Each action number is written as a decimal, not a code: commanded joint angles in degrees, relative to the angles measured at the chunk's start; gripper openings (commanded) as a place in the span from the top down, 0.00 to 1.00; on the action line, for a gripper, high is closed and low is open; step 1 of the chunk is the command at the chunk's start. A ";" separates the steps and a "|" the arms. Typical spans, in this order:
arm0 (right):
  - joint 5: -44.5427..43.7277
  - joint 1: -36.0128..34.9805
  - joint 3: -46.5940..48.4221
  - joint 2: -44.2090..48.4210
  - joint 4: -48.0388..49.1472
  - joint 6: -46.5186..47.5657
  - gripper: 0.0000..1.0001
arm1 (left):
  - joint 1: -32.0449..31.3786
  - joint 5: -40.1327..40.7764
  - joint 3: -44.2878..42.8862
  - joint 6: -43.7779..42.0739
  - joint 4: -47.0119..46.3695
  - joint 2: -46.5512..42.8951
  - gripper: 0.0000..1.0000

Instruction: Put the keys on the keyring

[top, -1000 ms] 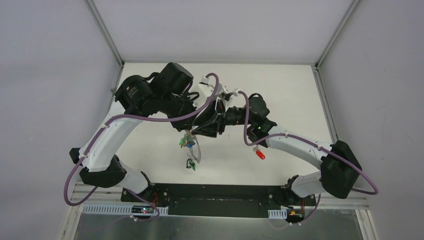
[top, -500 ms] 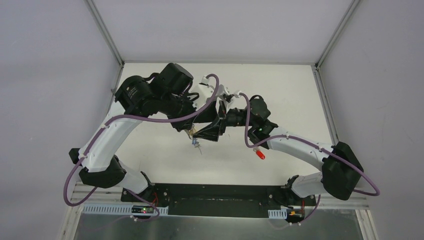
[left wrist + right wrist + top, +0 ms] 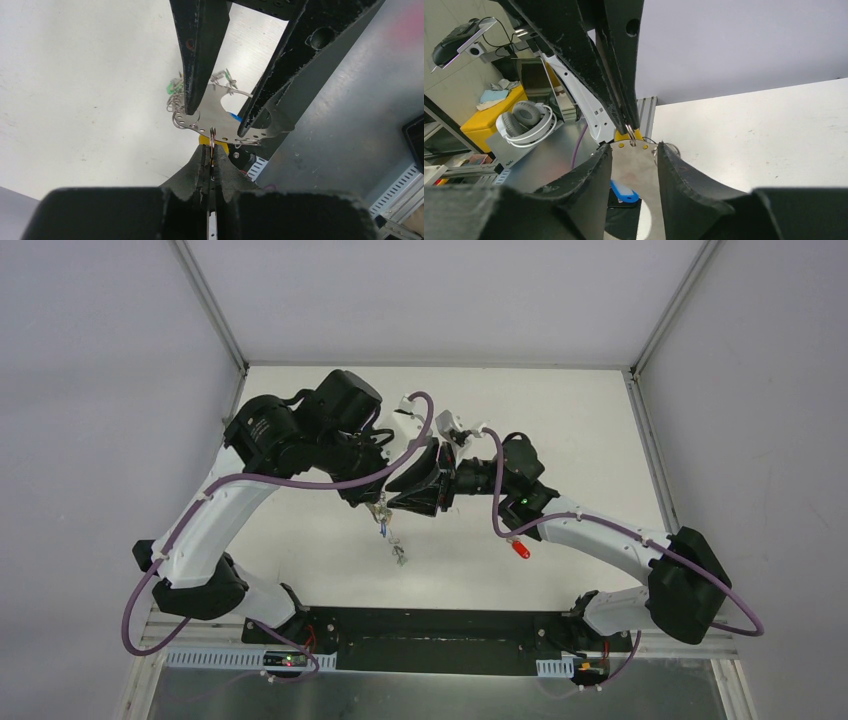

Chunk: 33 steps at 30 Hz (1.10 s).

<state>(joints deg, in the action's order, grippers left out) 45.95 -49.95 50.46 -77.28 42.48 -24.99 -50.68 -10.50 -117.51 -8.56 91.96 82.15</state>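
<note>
Keys (image 3: 400, 557) dangle in the air under the spot where the two grippers meet, above the middle of the white table (image 3: 300, 540). They hang from the keyring (image 3: 212, 107), a flat grey metal band with little holes along its edge. The right gripper (image 3: 634, 150) has the keyring between its two fingers, which are still closing. The left gripper (image 3: 212, 152) is squeezed tight on a small ring (image 3: 212, 136) that sits right at the rim of the keyring. A yellow key head (image 3: 620, 135) peeks out just behind it. A red key (image 3: 520, 548) lies alone on the table beside the right arm, apart from the rest. One second ago the bunch hung lower and showed more green, with one green key at the bottom. Half a second ago only a tiny bit could be seen under the grippers. Now a thin string of keys hangs down again, a bit more to the right. The two grippers have hardly moved. The red key has not moved.
</note>
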 commanded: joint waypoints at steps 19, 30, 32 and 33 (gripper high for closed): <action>7.12 0.21 4.56 -4.80 9.37 -6.90 0.82 | -0.43 -1.34 2.41 -0.23 5.12 -2.68 1.00; 7.83 0.21 4.91 -5.53 8.86 -7.00 1.00 | -0.46 -1.66 3.86 0.03 3.82 -3.56 1.00; 8.04 0.21 4.91 -5.53 8.85 -7.00 1.00 | -0.43 -1.59 4.09 0.03 3.48 -3.81 1.00; 8.15 0.20 4.99 -5.52 8.85 -6.95 1.00 | -0.43 -1.48 4.24 0.03 3.30 -3.98 1.00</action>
<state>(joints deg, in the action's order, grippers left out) 53.01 -49.84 52.51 -82.70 48.47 -31.44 -50.70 -11.97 -113.40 -8.47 91.85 80.66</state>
